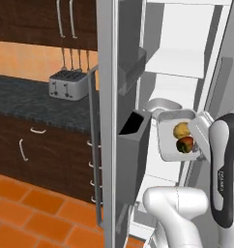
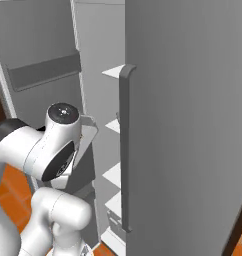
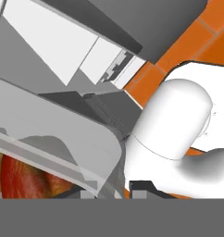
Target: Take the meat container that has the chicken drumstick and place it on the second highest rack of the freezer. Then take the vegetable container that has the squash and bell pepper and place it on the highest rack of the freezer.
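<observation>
The clear plastic vegetable container carrying the bumpy yellow squash and red-orange bell pepper hangs in front of the open grey-steel freezer; I cannot tell the gripper's grip.

Clear vegetable container holding yellow squash and red bell pepper, tilted in front of freezer.

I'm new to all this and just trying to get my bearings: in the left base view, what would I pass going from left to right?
Toaster → freezer door's edge → dark door bin → tray holding squash and bell pepper → robot arm.
</observation>
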### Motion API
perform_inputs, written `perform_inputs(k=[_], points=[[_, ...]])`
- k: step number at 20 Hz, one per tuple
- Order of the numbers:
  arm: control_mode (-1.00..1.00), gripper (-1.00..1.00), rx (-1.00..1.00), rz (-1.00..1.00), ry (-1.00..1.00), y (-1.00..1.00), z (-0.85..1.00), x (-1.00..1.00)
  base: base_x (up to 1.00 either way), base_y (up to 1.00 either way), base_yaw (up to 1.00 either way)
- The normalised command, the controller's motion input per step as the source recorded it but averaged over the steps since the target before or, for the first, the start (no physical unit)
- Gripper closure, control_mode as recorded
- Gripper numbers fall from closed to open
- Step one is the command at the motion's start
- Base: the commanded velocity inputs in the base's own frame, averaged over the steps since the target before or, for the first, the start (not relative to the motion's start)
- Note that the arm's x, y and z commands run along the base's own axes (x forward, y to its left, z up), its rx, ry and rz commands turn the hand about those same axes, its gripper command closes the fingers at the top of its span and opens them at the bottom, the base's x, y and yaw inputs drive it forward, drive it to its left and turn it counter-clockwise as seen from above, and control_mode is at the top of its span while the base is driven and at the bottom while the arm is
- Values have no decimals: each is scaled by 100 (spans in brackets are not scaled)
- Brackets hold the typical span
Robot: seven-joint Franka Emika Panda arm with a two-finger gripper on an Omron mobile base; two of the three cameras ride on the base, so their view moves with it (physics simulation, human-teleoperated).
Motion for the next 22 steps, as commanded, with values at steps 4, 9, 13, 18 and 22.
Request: perform_inputs(k=[4, 9, 13, 18, 22], points=[[100, 100, 0, 0, 0, 0, 0, 0, 45, 5, -26], [100, 100, 0, 0, 0, 0, 0, 0, 89, 6, -37], [100, 100, 0, 0, 0, 0, 0, 0, 24, 0, -38], [100, 100, 0, 0, 0, 0, 0, 0, 13, 0, -22], [100, 100, 0, 0, 0, 0, 0, 0, 0, 0, -4]])
